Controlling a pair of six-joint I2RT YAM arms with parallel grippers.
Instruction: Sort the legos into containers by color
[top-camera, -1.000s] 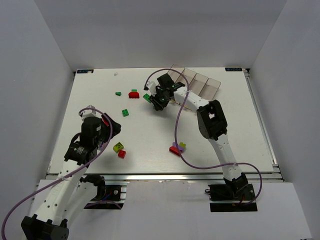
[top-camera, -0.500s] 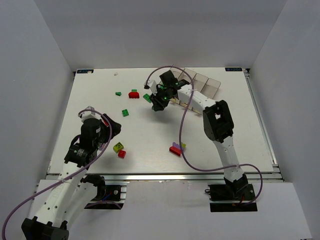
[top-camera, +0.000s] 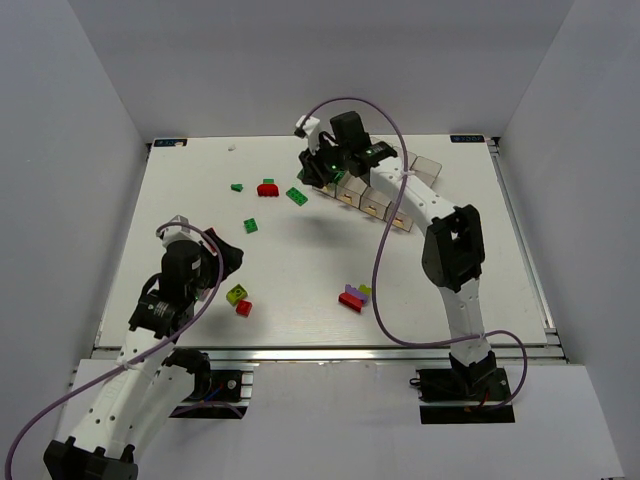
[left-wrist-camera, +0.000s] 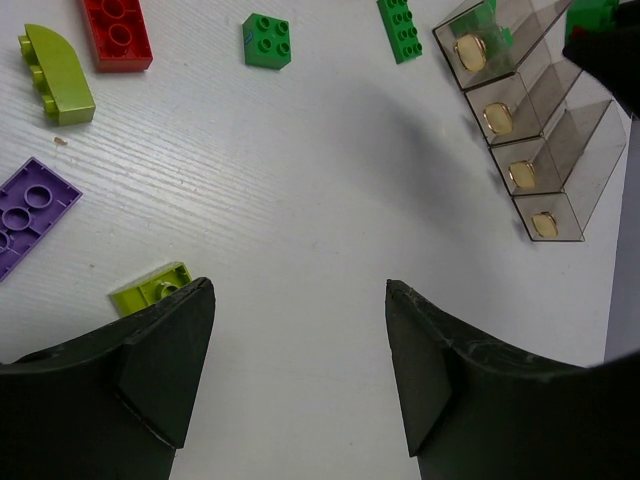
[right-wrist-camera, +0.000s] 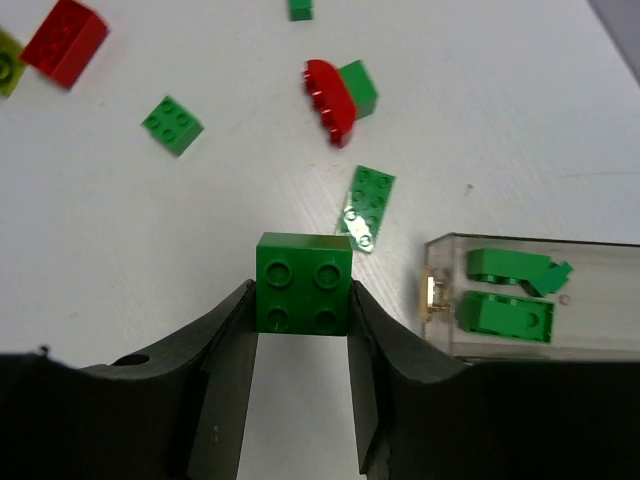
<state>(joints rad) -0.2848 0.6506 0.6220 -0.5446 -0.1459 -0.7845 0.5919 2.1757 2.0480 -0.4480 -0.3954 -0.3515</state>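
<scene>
Sorting has barely begun. The right gripper (right-wrist-camera: 300, 305) is clamped on a green brick (right-wrist-camera: 303, 282), held in the air just short of the label end of the containers (top-camera: 425, 168), which sit by the far edge of the table (top-camera: 300, 260), right of centre. The end bin (right-wrist-camera: 600, 300) already has 2 green pieces in it; the other 3 look bare. The left gripper (left-wrist-camera: 300, 360) hangs spread and holds nothing, toward the near-left corner. About 9 loose legos (top-camera: 251, 225) lie unsorted: greens and a red toward the far edge, and red, purple and yellow-green ones closer to the near edge.
</scene>
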